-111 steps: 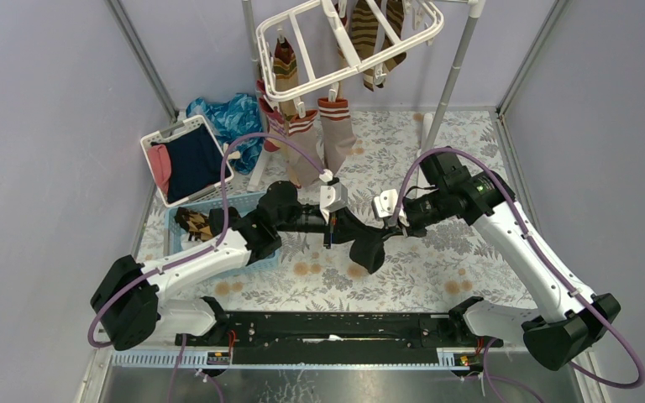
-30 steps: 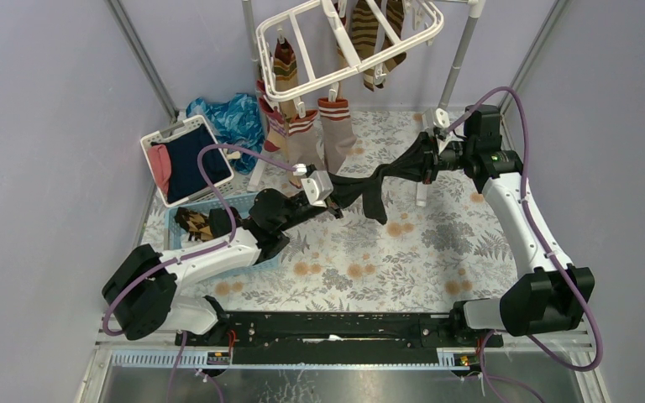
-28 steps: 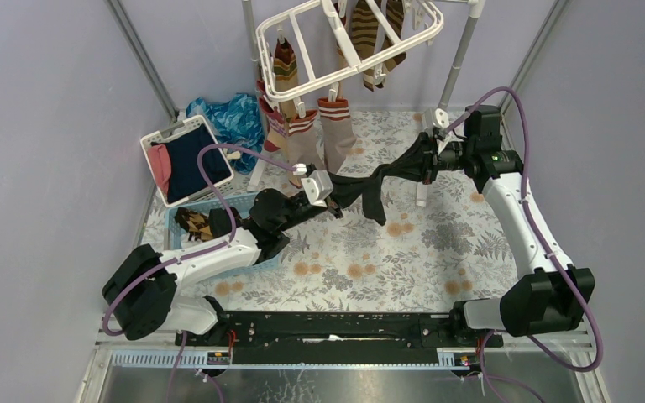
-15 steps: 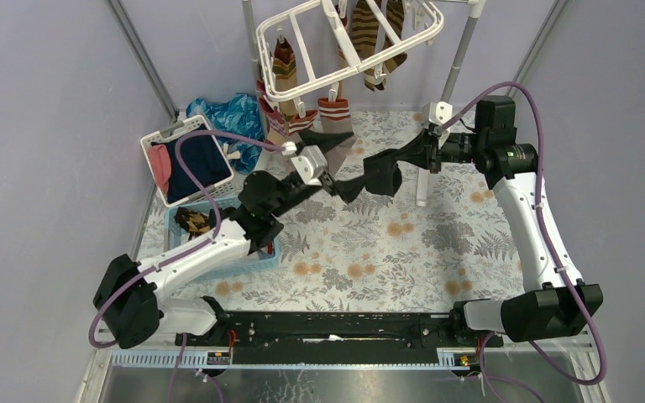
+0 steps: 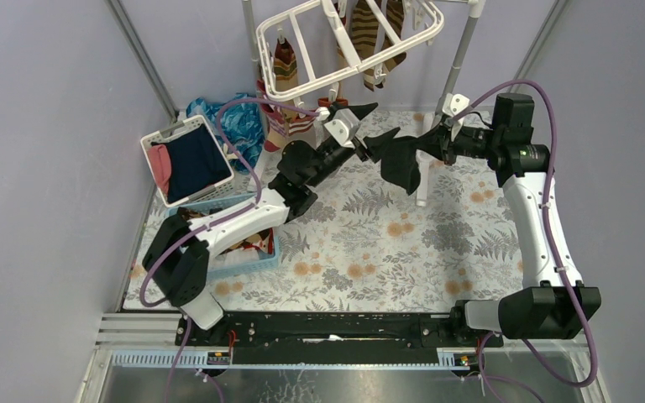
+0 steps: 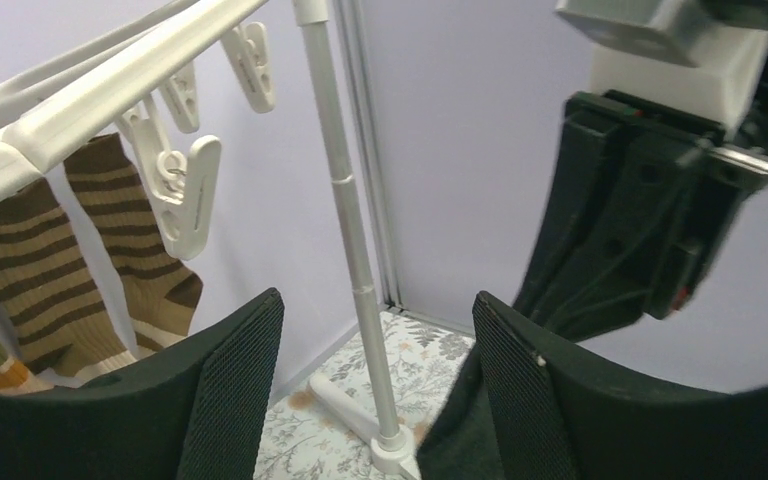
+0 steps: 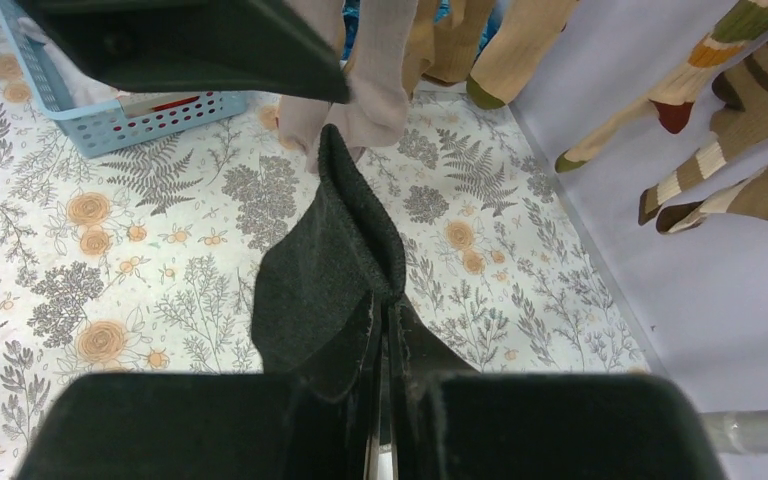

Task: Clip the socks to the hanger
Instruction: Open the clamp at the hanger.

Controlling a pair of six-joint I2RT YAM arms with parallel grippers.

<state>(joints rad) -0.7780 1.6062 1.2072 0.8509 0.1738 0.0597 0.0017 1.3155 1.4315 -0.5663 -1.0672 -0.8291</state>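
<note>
The white hanger (image 5: 344, 40) stands at the back on a pale pole (image 6: 348, 230), with clips (image 6: 186, 196) dangling from its bars. Brown striped socks (image 5: 377, 29) and tan socks with red-and-white cuffs (image 5: 282, 128) hang from it. My right gripper (image 5: 438, 141) is shut on a plain black sock (image 5: 400, 161), which droops in a fold in mid-air (image 7: 328, 262). My left gripper (image 5: 370, 124) is raised just left of that sock, below the hanger's front bar, open with nothing between its fingers (image 6: 232, 395). In the left wrist view the black sock (image 6: 625, 245) hangs to the right.
A white slotted laundry basket (image 5: 153, 138) with navy and pink garments sits at the left, shiny blue cloth (image 5: 228, 117) behind it. A small blue basket (image 5: 248, 259) lies under my left arm. The stand's foot (image 5: 421, 195) rests on the floral mat below the black sock.
My left gripper let go of the black sock, opened, and rose up and right toward the hanger. My right gripper lifted the sock, which now hangs from it alone.
</note>
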